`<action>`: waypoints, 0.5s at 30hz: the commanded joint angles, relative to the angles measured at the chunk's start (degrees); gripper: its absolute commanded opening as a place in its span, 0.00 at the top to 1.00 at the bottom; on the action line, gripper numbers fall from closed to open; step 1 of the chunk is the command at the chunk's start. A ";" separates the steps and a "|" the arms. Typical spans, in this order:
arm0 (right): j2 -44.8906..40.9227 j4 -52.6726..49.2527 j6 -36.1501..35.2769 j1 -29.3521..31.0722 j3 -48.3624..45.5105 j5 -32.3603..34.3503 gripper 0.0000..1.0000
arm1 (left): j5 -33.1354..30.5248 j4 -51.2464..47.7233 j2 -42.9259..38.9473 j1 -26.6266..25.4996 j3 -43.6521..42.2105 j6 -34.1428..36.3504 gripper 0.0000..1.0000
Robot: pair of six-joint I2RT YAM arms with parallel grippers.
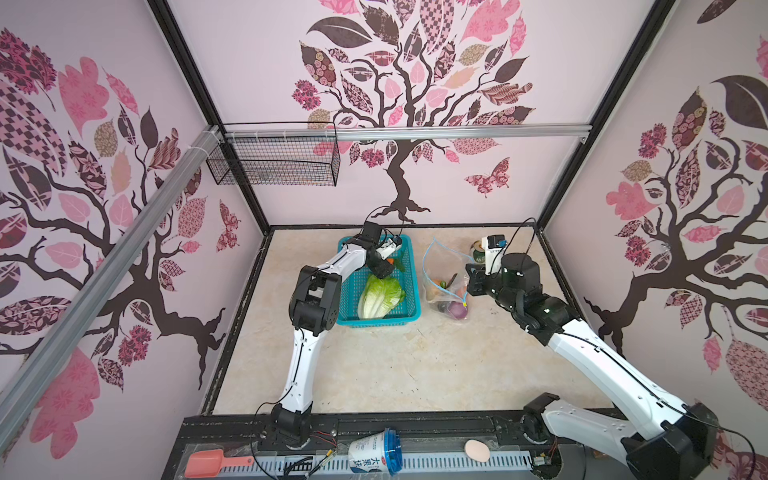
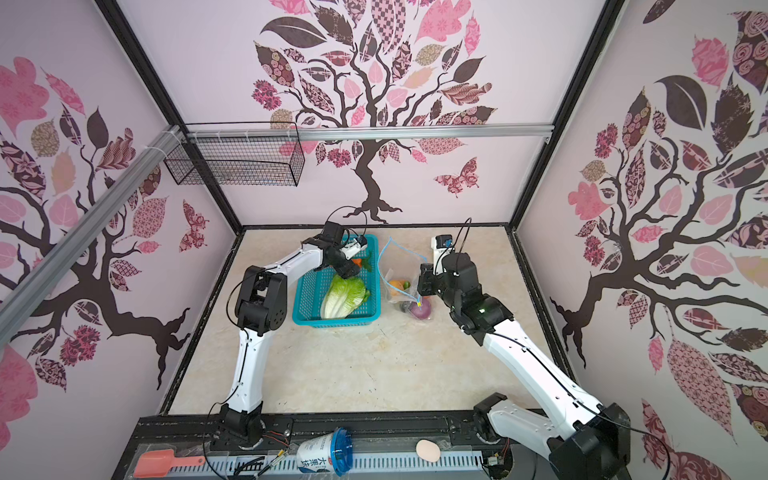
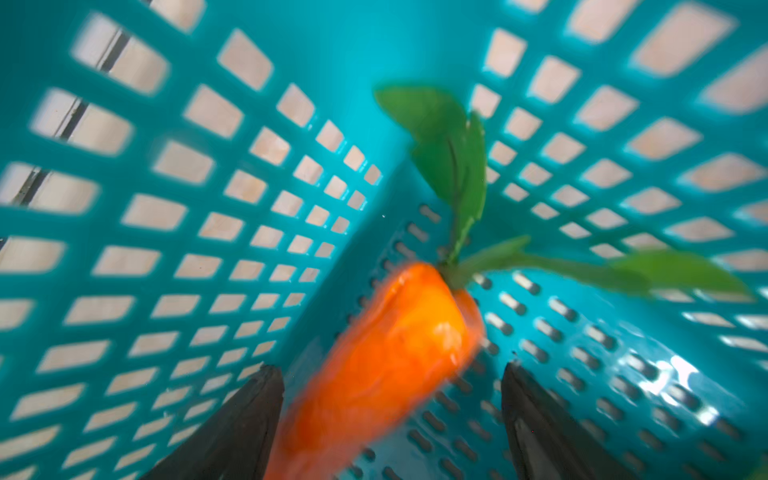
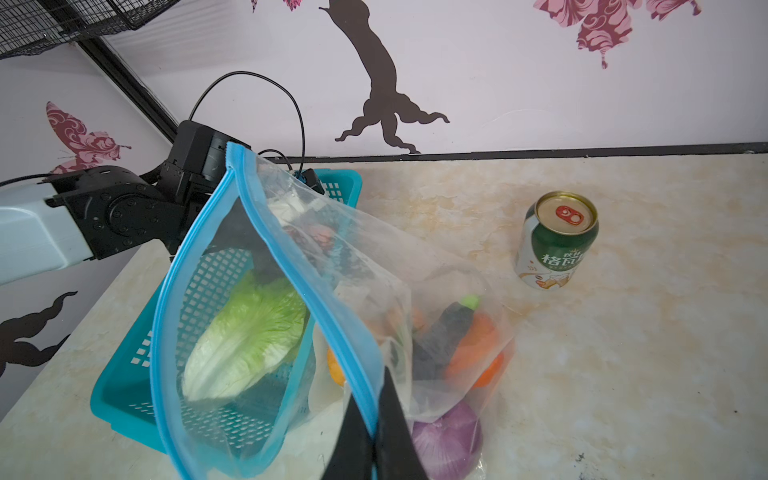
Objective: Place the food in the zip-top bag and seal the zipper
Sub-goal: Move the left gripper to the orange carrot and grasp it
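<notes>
Since the right end effector [image 4: 374,419], clamped on the zipper [image 4: 284,266], holds the mouth of the zip-top bag [image 4: 365,266] open right of the teal basket [image 1: 374,322], the left end effector [image 3: 390,370], jaws apart, straddles the carrot [image 3: 399,324] at the basket's far end, presumably to grasp it.

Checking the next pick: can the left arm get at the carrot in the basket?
Likely yes: the left gripper is open astride the carrot in the basket corner; nothing covers it, though the walls stand close.
</notes>
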 commanded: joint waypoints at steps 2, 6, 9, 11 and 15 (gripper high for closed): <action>1.13 0.90 -0.55 -0.51 0.28 -0.26 1.00 | -2.56 -0.22 1.68 -0.24 2.78 -1.15 0.20; 1.59 0.32 -0.55 -0.52 1.06 -0.39 1.00 | -3.28 0.87 0.94 0.08 1.56 -2.36 0.35; 1.08 0.54 -0.72 -0.52 1.00 -0.29 1.00 | -2.17 1.12 -0.08 0.50 1.41 -3.40 0.42; 0.79 0.73 -0.58 -0.56 0.73 -0.17 1.00 | -2.13 1.13 -0.33 0.71 1.41 -3.72 0.48; 0.73 0.80 -0.33 -0.54 0.62 -0.63 1.00 | -2.21 0.69 -1.76 0.81 1.41 -5.11 0.60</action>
